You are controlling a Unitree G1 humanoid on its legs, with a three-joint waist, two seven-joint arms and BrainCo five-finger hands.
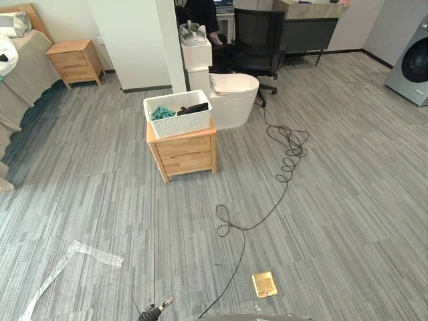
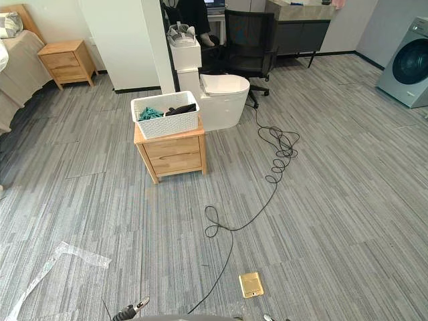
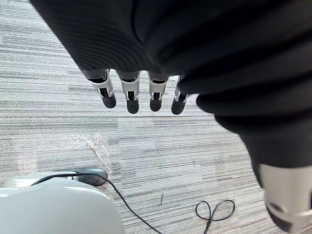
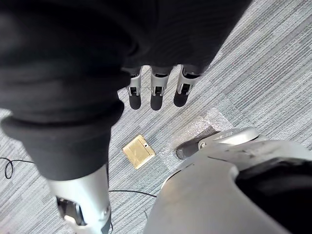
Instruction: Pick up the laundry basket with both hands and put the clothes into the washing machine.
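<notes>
A white laundry basket [image 1: 177,114] stands on a small wooden nightstand [image 1: 184,152] a few steps ahead on the grey floor. Teal and black clothes [image 1: 192,108] lie inside it. The washing machine [image 1: 410,61] stands far off at the right wall, its round door facing the room. My left hand [image 3: 130,95] hangs low at my side, fingers straight and relaxed over bare floor, holding nothing. My right hand [image 4: 157,92] hangs the same way, open above the floor near a brass floor plate [image 4: 138,151]. Both hands are far from the basket.
A white toilet [image 1: 231,93] stands right behind the nightstand, with a black office chair [image 1: 257,37] and a desk [image 1: 309,23] beyond. A white pillar [image 1: 137,40], a second nightstand [image 1: 75,60] and a bed [image 1: 17,73] are at the left. Clear plastic wrap [image 1: 67,264] lies on the near floor.
</notes>
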